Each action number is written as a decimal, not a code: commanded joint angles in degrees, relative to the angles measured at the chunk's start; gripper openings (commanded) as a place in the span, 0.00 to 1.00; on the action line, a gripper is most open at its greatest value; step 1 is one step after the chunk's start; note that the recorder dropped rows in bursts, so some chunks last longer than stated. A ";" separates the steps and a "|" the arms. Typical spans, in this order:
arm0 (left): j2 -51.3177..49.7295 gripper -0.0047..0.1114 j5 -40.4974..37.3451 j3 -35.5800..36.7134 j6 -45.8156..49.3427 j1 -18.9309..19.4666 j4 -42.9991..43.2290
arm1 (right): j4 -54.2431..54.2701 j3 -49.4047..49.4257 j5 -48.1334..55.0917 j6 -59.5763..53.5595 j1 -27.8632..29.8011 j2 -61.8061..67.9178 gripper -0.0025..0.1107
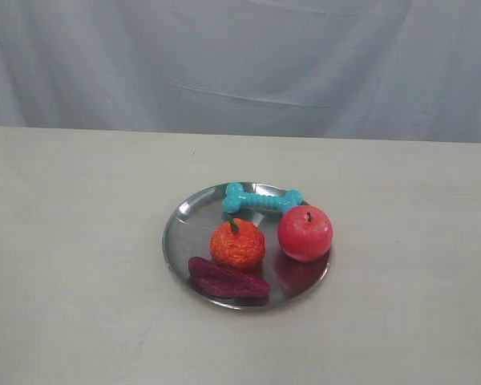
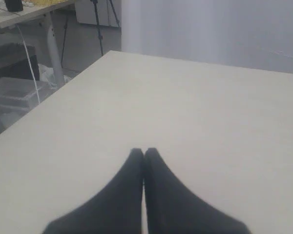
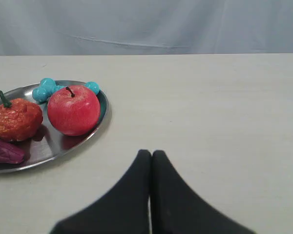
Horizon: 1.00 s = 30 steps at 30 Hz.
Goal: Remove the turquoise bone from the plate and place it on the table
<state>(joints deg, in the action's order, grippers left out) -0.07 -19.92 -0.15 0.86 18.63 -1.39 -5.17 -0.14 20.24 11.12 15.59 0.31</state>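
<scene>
Turquoise bone [image 1: 262,200]: close behind apple [image 1: 305,233]; a reach may roll apple off plate [image 1: 184,220].
Jaws: both pairs pressed together, empty.

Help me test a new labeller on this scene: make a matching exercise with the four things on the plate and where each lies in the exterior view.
Things:
1. turquoise bone
2. red apple
3. orange fruit
4. purple vegetable

Places on the plate, exterior view:
a. middle, left of the apple
b. far rim
c. near rim
d. right side

Pairs: 1-b, 2-d, 3-a, 4-c
</scene>
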 commanded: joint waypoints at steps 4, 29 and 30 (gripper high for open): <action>0.07 0.04 0.31 0.15 -0.24 0.15 -0.07 | -1.70 0.14 -1.25 -0.69 0.31 -0.31 0.02; 0.07 0.04 0.31 0.15 -0.24 0.15 -0.07 | -4.77 0.14 -64.42 20.25 0.31 -0.31 0.02; 0.07 0.04 0.31 0.15 -0.24 0.15 -0.07 | -3.79 -0.34 -63.12 21.46 0.31 -0.31 0.02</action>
<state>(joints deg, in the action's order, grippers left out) -0.07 -19.92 -0.15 0.86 18.63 -1.39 -9.96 -0.12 -40.00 25.58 15.59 0.20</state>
